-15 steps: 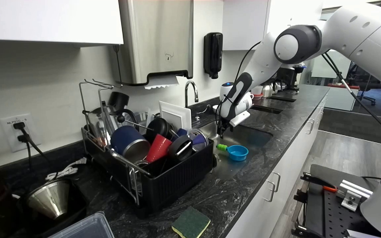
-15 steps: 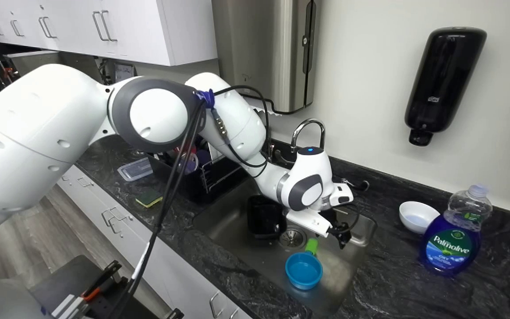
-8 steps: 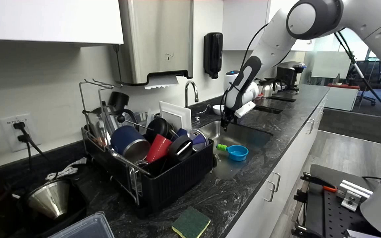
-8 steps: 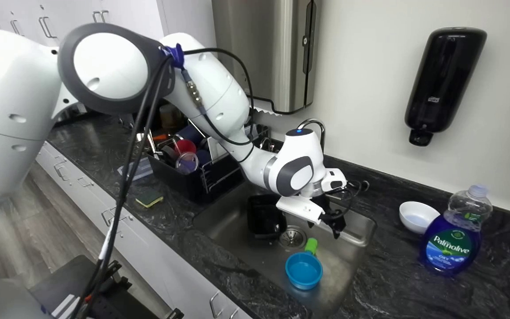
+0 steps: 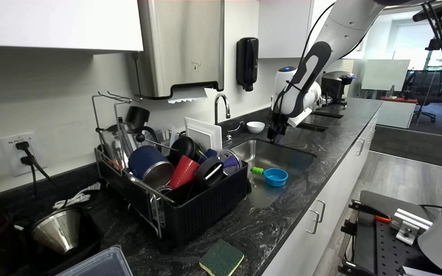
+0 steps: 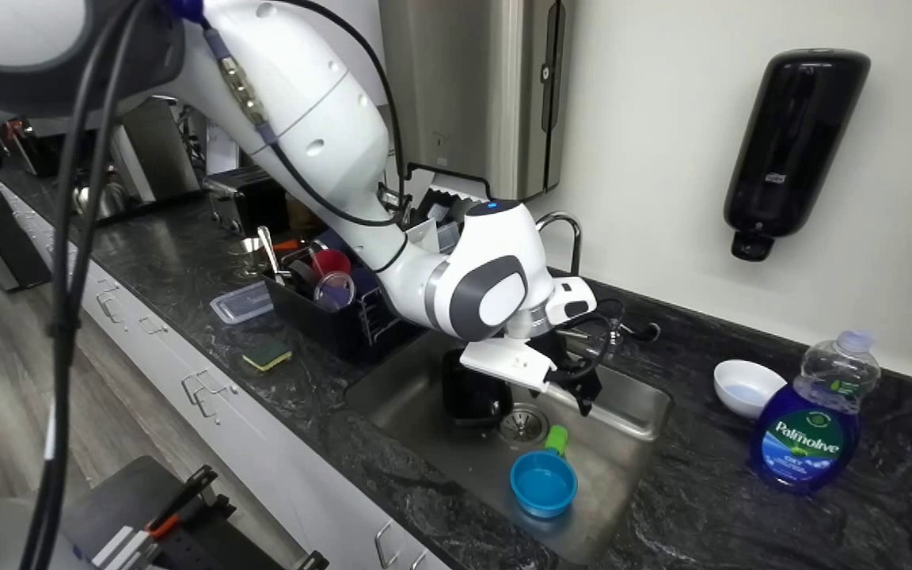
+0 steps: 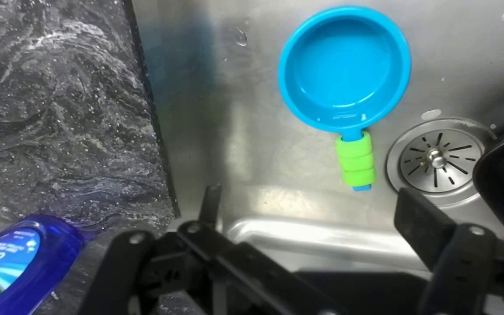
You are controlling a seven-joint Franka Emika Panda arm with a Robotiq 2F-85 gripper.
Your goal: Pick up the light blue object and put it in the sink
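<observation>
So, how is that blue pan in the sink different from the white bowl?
The blue pan sits in the sink; the white bowl stands on the counter. The blue pan has a green-sleeved handle; the white bowl shows none. Both are round and upright.

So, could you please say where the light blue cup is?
In the wrist view, the light blue cup lies in the sink, upper right of centre, its green handle beside the drain.
</observation>
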